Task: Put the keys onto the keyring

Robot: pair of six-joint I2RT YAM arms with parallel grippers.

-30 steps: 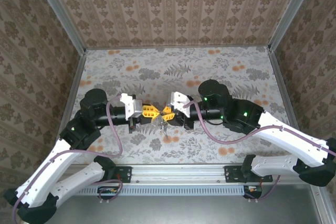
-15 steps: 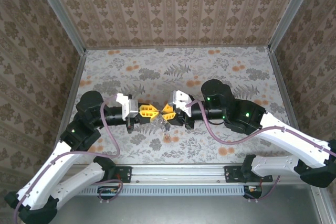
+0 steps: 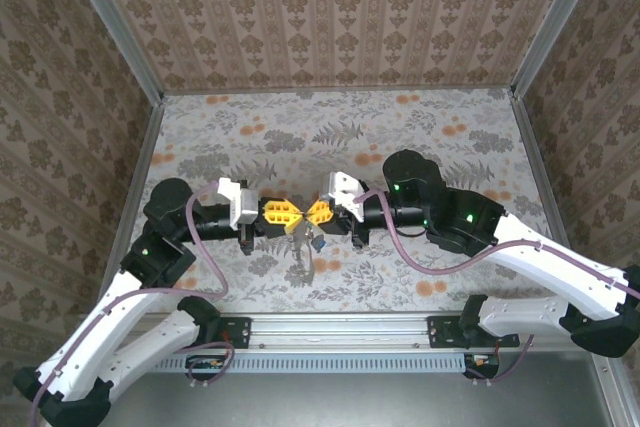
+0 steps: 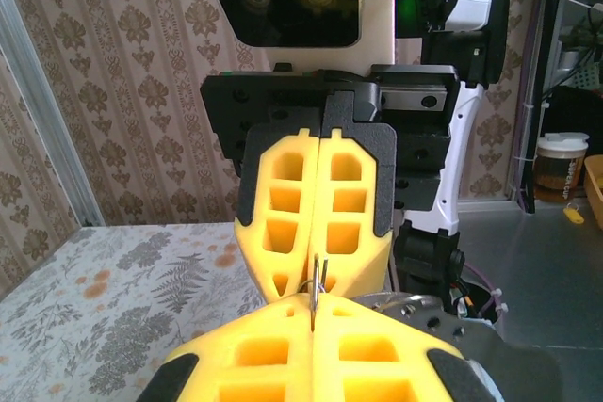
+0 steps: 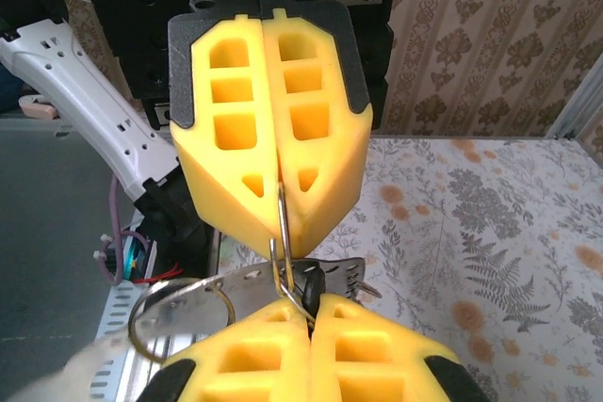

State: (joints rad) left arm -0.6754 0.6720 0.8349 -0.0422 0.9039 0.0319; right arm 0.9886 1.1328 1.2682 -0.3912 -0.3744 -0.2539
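Note:
Both yellow-tipped grippers meet tip to tip above the table's near middle. My left gripper [image 3: 289,215] [image 4: 314,315] is shut on the keyring [image 4: 316,281] [image 5: 281,218], a thin grey wire loop seen edge-on. Facing it, my right gripper [image 3: 311,213] [image 5: 310,315] is shut on a dark-headed key [image 5: 310,281] right at the loop's wire. A flat silvery key [image 5: 250,291] and a smaller ring [image 5: 139,325] hang beside the jaws. From above, the keys [image 3: 300,249] dangle under the tips, one with a blue head [image 3: 318,243].
The table has a floral cloth [image 3: 400,137] and patterned walls on three sides. An aluminium rail [image 3: 340,332] runs along the near edge between the arm bases.
The left arm has moved only slightly, and the tips still meet. The bunch of keys now hangs lower beneath them, with the blue head showing.

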